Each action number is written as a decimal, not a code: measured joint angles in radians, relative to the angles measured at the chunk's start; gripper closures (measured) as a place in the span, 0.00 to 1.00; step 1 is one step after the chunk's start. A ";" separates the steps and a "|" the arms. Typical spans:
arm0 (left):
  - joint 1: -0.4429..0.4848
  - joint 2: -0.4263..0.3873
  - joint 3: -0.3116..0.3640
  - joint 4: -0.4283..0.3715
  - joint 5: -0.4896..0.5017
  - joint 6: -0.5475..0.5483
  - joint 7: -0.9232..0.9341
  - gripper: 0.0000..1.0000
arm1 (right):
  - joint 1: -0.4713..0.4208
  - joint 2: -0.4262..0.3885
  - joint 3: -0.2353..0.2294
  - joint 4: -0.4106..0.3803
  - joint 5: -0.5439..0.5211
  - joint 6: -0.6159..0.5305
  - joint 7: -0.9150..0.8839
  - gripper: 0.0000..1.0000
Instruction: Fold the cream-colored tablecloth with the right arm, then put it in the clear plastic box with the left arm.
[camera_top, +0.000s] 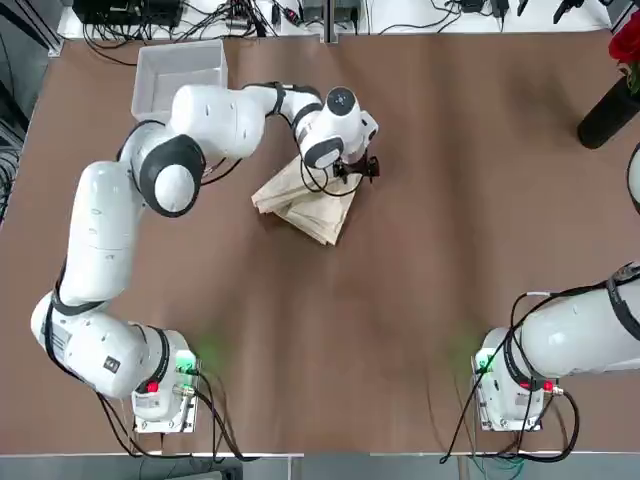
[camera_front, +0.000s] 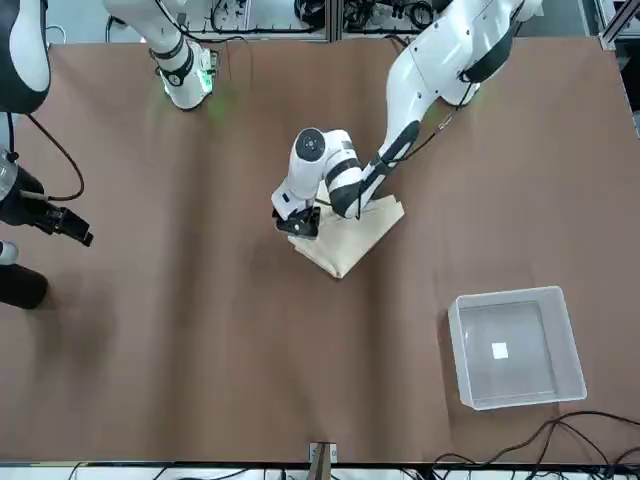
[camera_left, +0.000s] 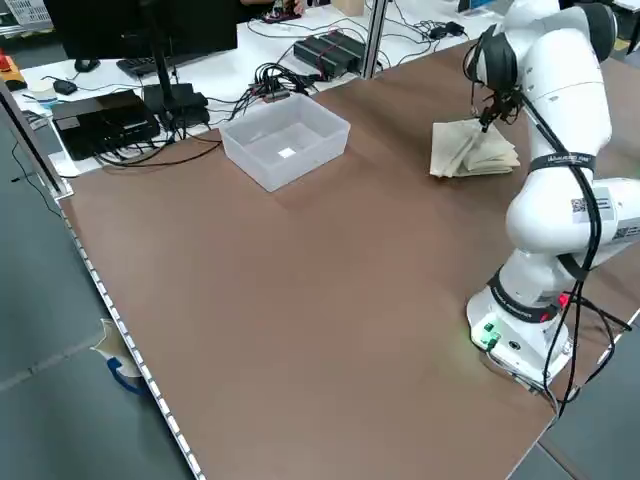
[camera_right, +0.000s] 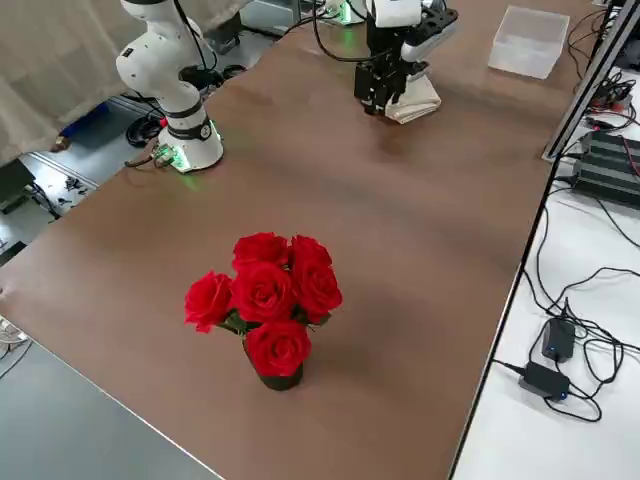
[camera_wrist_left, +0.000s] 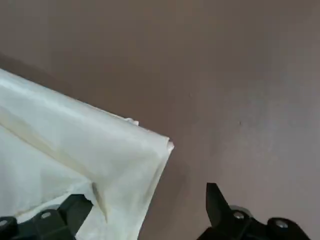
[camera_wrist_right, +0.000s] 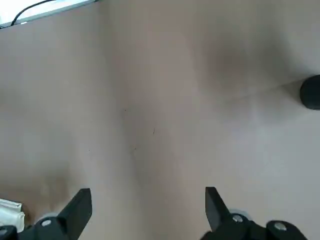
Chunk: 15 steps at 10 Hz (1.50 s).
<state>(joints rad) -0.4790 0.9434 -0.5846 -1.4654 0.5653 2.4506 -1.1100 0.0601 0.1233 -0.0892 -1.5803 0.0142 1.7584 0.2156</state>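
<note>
The cream-colored tablecloth (camera_top: 312, 205) lies folded into a small stack at mid-table, also seen in the front view (camera_front: 352, 236). My left gripper (camera_top: 358, 170) hangs just above the stack's edge. In its wrist view the left gripper (camera_wrist_left: 145, 212) is open, one finger over the tablecloth (camera_wrist_left: 70, 160) and the other over bare table. The clear plastic box (camera_top: 180, 75) stands empty at the far left corner. My right gripper (camera_front: 70, 228) is open, pulled back to the table's right side, and nothing lies between its fingers (camera_wrist_right: 75, 210).
A black vase of red roses (camera_right: 265, 300) stands at the far right of the table (camera_top: 420, 300), close to the right gripper. Cables and electronics (camera_left: 130, 110) lie beyond the table's far edge. The left arm's elbow (camera_top: 175, 175) hangs over the table near the box.
</note>
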 joint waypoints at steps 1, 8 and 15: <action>-0.005 0.007 0.009 0.007 0.000 0.008 0.000 0.00 | 0.000 0.000 0.000 0.000 0.000 0.000 0.000 0.00; -0.080 0.069 0.090 0.129 0.000 0.045 -0.032 0.00 | 0.000 0.001 0.000 0.000 0.000 0.001 0.000 0.00; -0.096 0.051 0.064 0.157 -0.019 -0.144 -0.051 0.00 | 0.000 0.002 -0.001 0.000 0.000 0.001 0.000 0.00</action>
<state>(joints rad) -0.5748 0.9945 -0.5207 -1.3081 0.5463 2.3068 -1.1606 0.0598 0.1253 -0.0898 -1.5802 0.0141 1.7590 0.2156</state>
